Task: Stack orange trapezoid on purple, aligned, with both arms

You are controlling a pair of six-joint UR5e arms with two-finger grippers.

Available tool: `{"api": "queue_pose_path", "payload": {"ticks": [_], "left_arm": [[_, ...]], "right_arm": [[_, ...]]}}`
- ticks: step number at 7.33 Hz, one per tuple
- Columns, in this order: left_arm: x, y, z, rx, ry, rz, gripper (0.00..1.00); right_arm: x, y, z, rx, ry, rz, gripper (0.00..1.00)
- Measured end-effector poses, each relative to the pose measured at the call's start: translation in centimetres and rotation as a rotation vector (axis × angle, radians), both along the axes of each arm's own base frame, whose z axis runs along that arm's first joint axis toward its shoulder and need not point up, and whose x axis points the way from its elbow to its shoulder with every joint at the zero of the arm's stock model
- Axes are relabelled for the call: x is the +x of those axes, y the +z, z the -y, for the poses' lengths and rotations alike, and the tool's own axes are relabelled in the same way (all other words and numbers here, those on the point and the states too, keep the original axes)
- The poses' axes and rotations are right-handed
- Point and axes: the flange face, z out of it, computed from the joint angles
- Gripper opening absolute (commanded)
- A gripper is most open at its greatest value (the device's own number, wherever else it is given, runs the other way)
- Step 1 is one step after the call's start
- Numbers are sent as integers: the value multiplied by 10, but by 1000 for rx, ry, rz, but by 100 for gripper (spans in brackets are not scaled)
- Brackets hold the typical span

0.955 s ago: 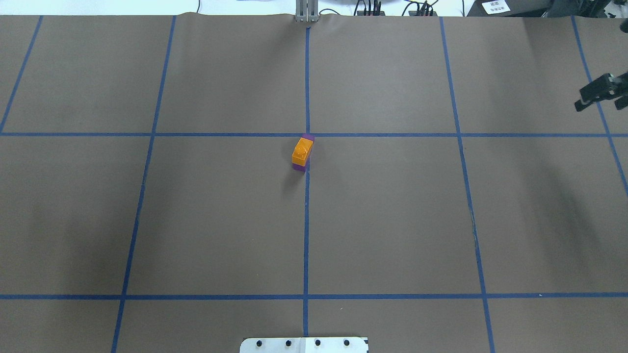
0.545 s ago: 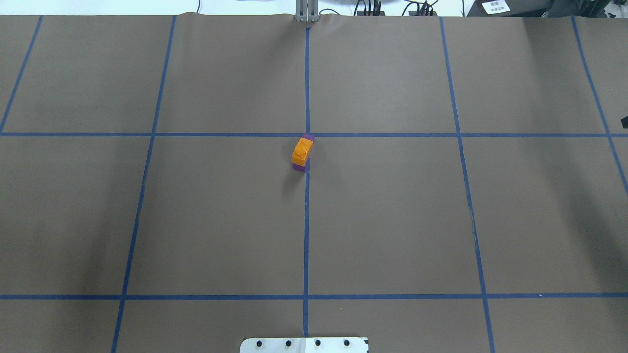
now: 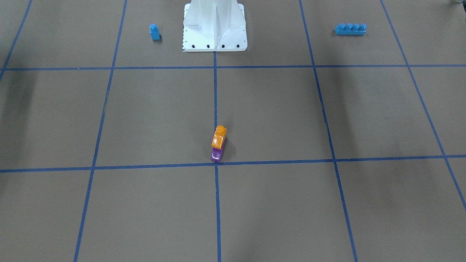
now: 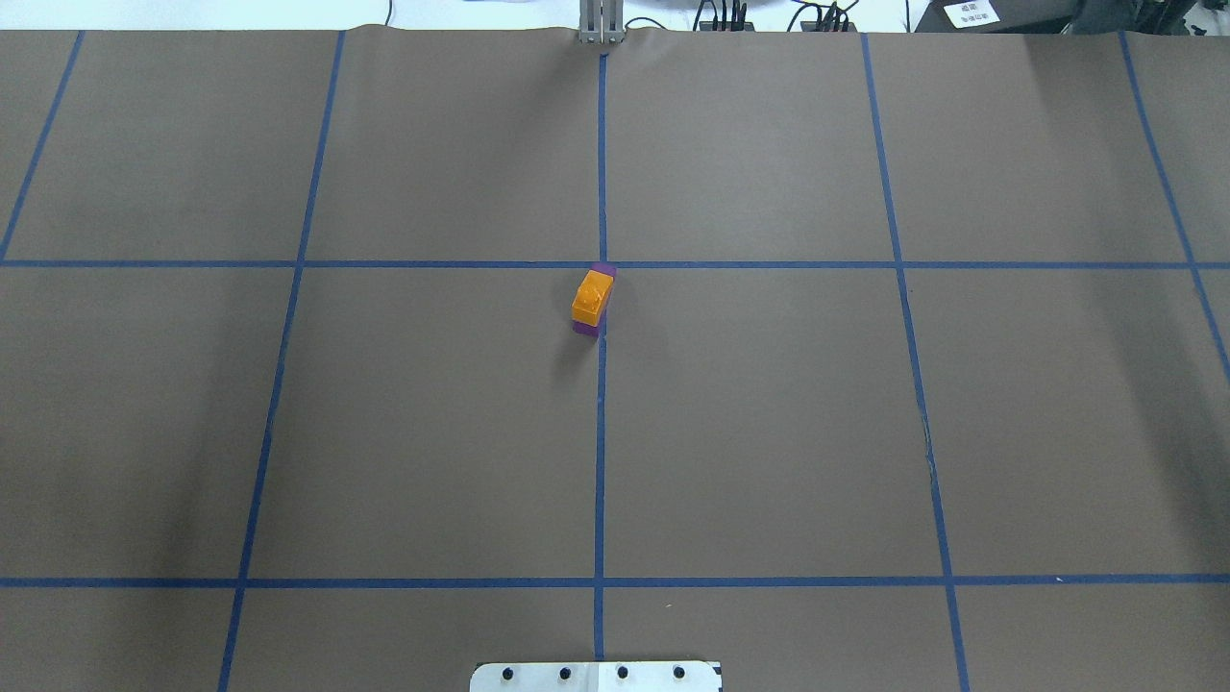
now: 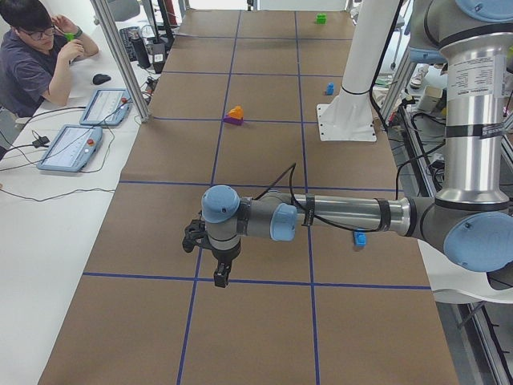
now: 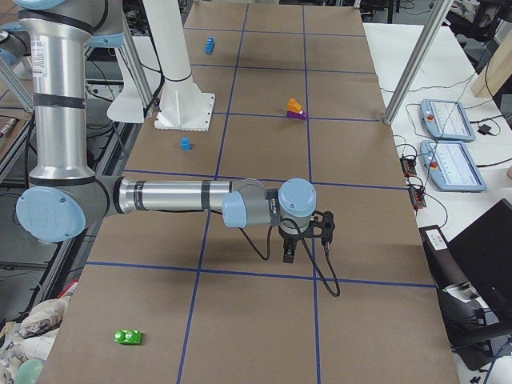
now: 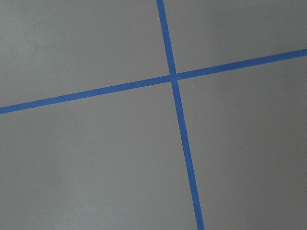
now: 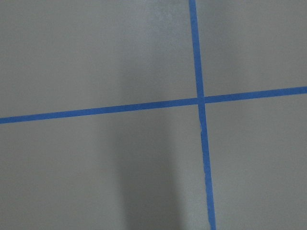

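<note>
Brown papered surface (image 4: 769, 432) gridded in blue tape (image 4: 600, 461); left end effector (image 5: 220, 273) hanging low over the tape, open and empty; orange trapezoid (image 4: 591, 296) seated on purple (image 3: 216, 154) at centre; right end effector (image 6: 290, 254) likewise low, open and empty.
</note>
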Motion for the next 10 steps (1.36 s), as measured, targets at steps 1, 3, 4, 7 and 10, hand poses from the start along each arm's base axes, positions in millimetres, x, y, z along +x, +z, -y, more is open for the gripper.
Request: {"api": "queue_pose_path", "payload": {"ticks": [1,3,4,7,10], "left_arm": [[-2,1,0,-2,-3,0,100],[-2,1,1,-2,-5,2,100],[-2,1,2,-1,-5,2,100],[-2,-1,4,1,-5,5,100],[-2,-1,5,2,-5,5,100]], "right_arm": [[4,2,-2,13,-10,1,100],[13,1,-4,21,-5,-8,100],[14,2,-4,29,-13,-14,100],[13,7,-7,50,-44,-25,100],[14,9,-8,45,-44,-26,100]]}}
